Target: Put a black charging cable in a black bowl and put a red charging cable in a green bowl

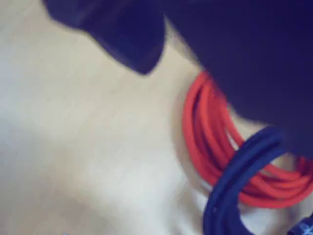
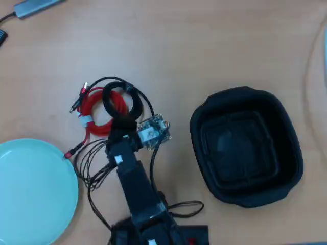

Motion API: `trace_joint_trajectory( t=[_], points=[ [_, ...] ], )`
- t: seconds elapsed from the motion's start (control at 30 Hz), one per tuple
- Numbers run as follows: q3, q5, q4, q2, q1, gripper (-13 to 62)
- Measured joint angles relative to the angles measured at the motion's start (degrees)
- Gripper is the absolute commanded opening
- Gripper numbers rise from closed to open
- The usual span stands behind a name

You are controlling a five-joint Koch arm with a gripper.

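Note:
The red charging cable (image 2: 94, 113) lies coiled on the wooden table, with a white tie on its left side. The black charging cable (image 2: 122, 99) is looped over the red coil's right part. In the blurred wrist view the red charging cable (image 1: 205, 142) curves at the right, and the black charging cable (image 1: 234, 181) crosses over it. My gripper (image 2: 122, 121) hangs right over the two coils. Its jaws stand apart in the wrist view, with bare table between them, so the gripper (image 1: 176, 63) is open and holds nothing. The green bowl (image 2: 30, 189) sits at the lower left and the black bowl (image 2: 245, 145) at the right.
The arm's base (image 2: 153, 229) is at the bottom middle, and thin dark robot wires (image 2: 92, 166) trail between it and the green bowl. A grey device (image 2: 36, 6) lies at the top left edge. A pale curved edge (image 2: 317, 46) shows at the far right.

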Motion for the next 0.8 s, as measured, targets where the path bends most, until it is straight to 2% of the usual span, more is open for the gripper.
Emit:
trace_joint_trajectory(
  t=[0.37, 0.67, 0.8],
  points=[
    [-10.8, 16.5, 0.0, -12.7, -1.0, 33.0],
    [-23.0, 17.8, 0.0, -28.2, -4.4, 32.9],
    [-24.6, 17.8, 0.0, -30.9, -4.9, 33.4]
  ],
)
